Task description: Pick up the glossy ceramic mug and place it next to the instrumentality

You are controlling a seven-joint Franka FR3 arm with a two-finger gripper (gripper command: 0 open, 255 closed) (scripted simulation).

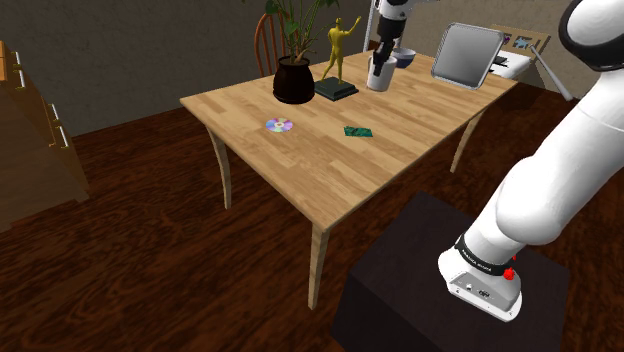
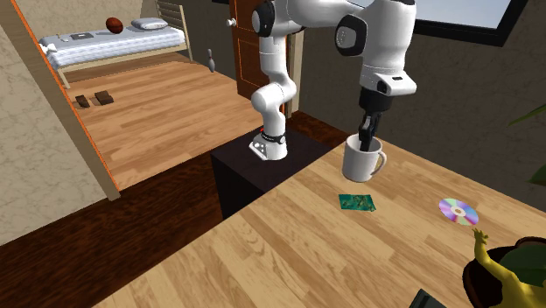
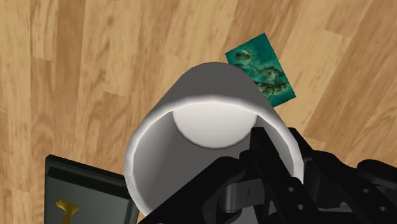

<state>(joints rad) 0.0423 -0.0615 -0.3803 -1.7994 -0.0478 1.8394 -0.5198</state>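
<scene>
In the shoulder view, the white mug (image 1: 379, 78) hangs from the pincer (image 1: 384, 58), lifted clear of the table (image 1: 330, 170). It sits high over the stretch by the golden figurine (image 1: 338, 48).

In the second exterior view, the mug (image 2: 360, 162) looks glossy, white and straight-sided, with a loop handle (image 2: 380, 163) turned to that view's right. The pincer (image 2: 367, 140) dips into its mouth. A green card (image 2: 357, 202) and a shiny disc (image 2: 458, 211) lie on the table farther from the camera.

In the wrist view, the pincer (image 3: 273, 153) is clamped on the mug's wall, one finger inside and the other outside. Below the mug (image 3: 153, 146) lie the card and the figurine's dark base (image 3: 83, 197). The mug is probably stiff, fairly heavy, slick and breakable. The wall away from the handle suits a firm grip and a gentle set-down.
</scene>
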